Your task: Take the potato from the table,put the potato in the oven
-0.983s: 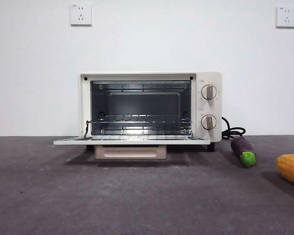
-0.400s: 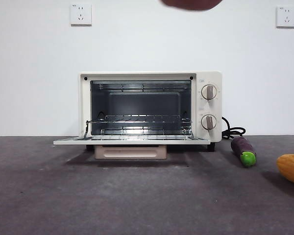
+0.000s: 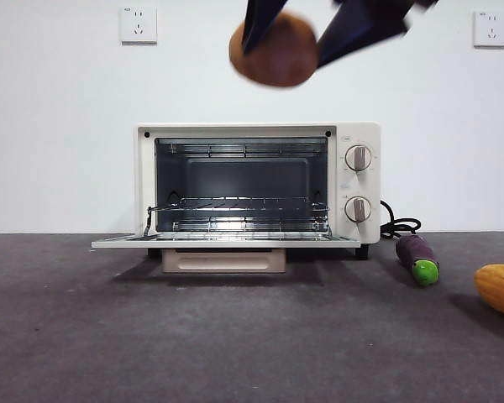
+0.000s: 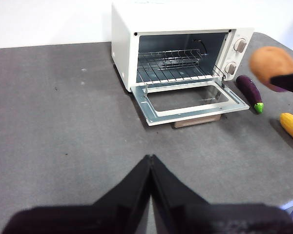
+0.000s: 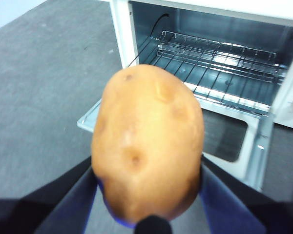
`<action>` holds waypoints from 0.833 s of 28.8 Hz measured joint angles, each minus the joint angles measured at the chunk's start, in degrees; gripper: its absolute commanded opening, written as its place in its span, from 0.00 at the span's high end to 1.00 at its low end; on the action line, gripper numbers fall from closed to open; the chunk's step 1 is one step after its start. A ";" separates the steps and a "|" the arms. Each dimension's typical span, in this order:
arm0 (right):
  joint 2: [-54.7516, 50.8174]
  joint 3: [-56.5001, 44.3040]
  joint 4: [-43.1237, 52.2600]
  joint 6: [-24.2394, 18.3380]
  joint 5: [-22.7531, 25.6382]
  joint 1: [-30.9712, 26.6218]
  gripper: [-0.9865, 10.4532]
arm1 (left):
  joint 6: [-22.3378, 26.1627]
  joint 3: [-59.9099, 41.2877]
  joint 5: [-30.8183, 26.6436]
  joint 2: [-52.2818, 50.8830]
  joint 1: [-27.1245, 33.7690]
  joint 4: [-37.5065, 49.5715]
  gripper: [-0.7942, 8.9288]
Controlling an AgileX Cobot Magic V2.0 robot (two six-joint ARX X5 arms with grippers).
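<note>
The right claw (image 3: 287, 42) grips the potato (image 3: 274, 49) between its two jaws, one pressed to each side, and holds it in the air, clear of the table (image 3: 235, 336). In the right wrist view the potato (image 5: 149, 144) fills the space between the jaws and hides most of what lies beyond it. Below and ahead of this claw stands the oven (image 3: 258, 186), its door (image 3: 225, 241) dropped flat and its wire rack (image 3: 239, 206) bare. In the front view the potato hangs above the oven's roof, well apart from it. The left wrist view shows the same potato (image 4: 272, 62) off to the oven's knob side, with a dark jaw beneath it.

Farther off on that side, on the table, lie the eggplant (image 3: 417, 257) and the corn (image 3: 499, 289), the eggplant nearer the oven's cord (image 3: 399, 226).

The left claw (image 4: 150, 161) waits with its jaws shut together, tips touching, over bare table in front of the oven, holding nothing.
</note>
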 measured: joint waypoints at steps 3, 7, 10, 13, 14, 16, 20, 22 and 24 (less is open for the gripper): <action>4.42 0.00 5.27 0.02 -4.68 -3.93 0.86 | 0.44 0.00 0.00 0.00 0.00 0.00 0.92; 9.90 0.00 10.38 1.01 -7.58 -8.59 0.86 | 0.79 0.00 -1.05 0.00 0.00 0.00 0.92; 13.35 0.00 14.91 1.68 -9.16 -11.52 0.86 | 1.03 0.00 -3.13 0.00 0.00 0.00 0.92; 17.38 0.26 20.76 2.01 -9.57 -13.77 0.86 | 1.05 0.00 -6.73 0.00 0.00 0.00 0.92; 18.82 0.96 20.44 2.01 -9.94 -14.01 0.86 | 1.05 0.00 -7.76 0.00 0.00 0.02 0.92; 22.71 3.80 18.95 1.66 -11.02 -14.34 0.86 | 1.05 0.00 -9.35 0.00 0.00 0.02 0.92; 28.76 12.24 15.43 0.85 -11.26 -14.40 0.86 | 1.05 0.00 -10.05 0.00 -0.02 0.00 0.92; 31.80 16.50 13.99 0.79 -11.26 -14.40 0.86 | 1.05 0.00 -10.08 0.00 -0.02 0.00 0.92; 34.73 19.45 13.62 0.74 -11.26 -14.45 0.86 | 1.05 0.00 -10.08 0.00 -0.02 0.02 0.92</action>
